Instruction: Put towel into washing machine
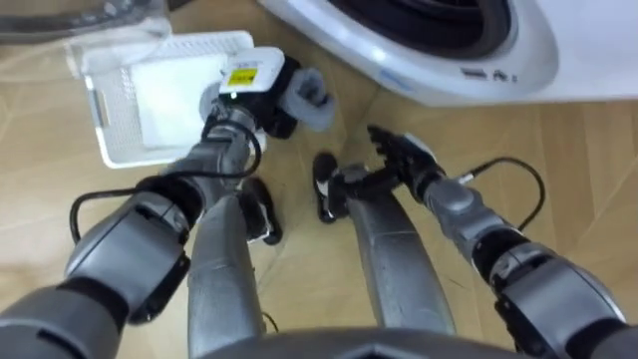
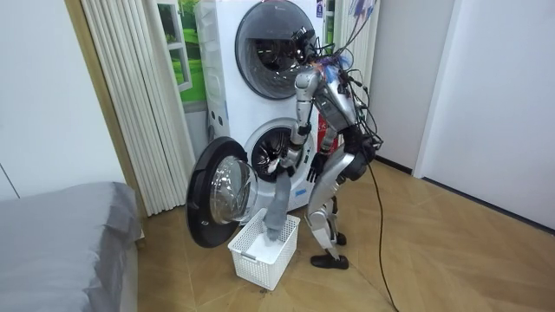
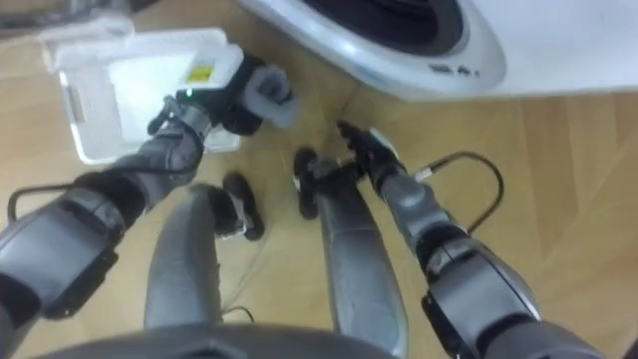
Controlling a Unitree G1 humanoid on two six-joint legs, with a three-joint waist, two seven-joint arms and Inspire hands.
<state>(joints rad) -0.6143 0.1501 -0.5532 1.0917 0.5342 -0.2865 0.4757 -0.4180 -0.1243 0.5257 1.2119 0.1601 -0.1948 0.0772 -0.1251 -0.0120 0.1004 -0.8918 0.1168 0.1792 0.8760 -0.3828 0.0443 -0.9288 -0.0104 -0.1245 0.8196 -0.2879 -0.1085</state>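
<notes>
Soft, even indoor light fills the room, bright and without hard shadows. As I look down, the white washing machine (image 1: pixel 429 60) at twelve to two o'clock is the brightest thing, with a pale sheen along its rim. The wood floor (image 1: pixel 578 150) is evenly lit. The grey towel (image 1: pixel 307 95) clutched in my left hand (image 1: pixel 249 90) looks dull. In the room view, the open glass door (image 2: pixel 218 198) at eight o'clock mirrors pale streaks.

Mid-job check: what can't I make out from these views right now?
- Drum inside: eye views, the top edge cuts it off; room view, dark, with the left arm and towel in front.
- Basket floor: eye views, the left hand and arm cover part; room view, its wall hides it.
- Towel's lower end: eye views, hidden beneath the bunch at the hand.
</notes>
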